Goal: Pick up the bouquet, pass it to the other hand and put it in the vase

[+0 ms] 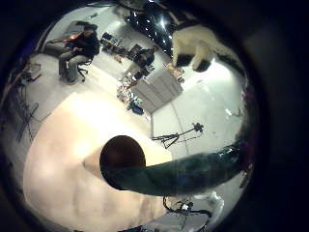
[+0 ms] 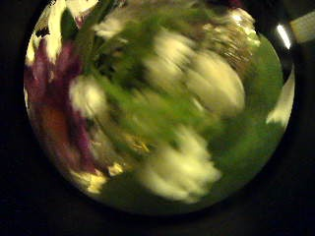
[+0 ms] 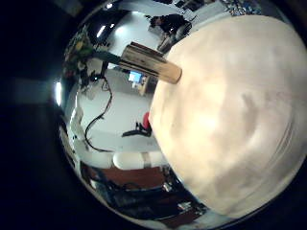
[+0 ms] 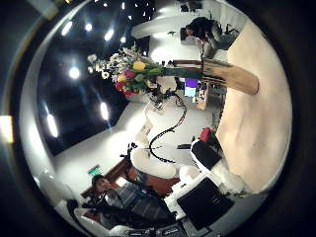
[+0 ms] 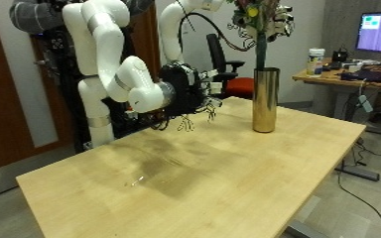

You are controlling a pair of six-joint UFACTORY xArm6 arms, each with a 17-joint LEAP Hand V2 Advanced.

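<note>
A tall brass vase [image 5: 265, 99] stands upright near the table's far edge. The bouquet [image 5: 250, 14] of white, purple and green flowers is right above it, and its dark stems [image 5: 261, 52] reach down to the vase mouth. My left hand [image 5: 281, 14] is up at the flower heads, shut on the bouquet. In the left little finger side palm view the stems [image 1: 188, 169] run into the dark vase mouth [image 1: 123, 153]. Blurred blooms [image 2: 177, 108] fill the left thumb side palm view. My right hand [image 5: 185, 94] hangs open and holds nothing, over the table beside the vase [image 4: 229, 74].
The light wooden table [image 5: 217, 169] stretches toward the camera from the vase. Behind it stand a red office chair [image 5: 238, 85] and a cluttered desk [image 5: 356, 74] with a monitor [image 5: 380, 30].
</note>
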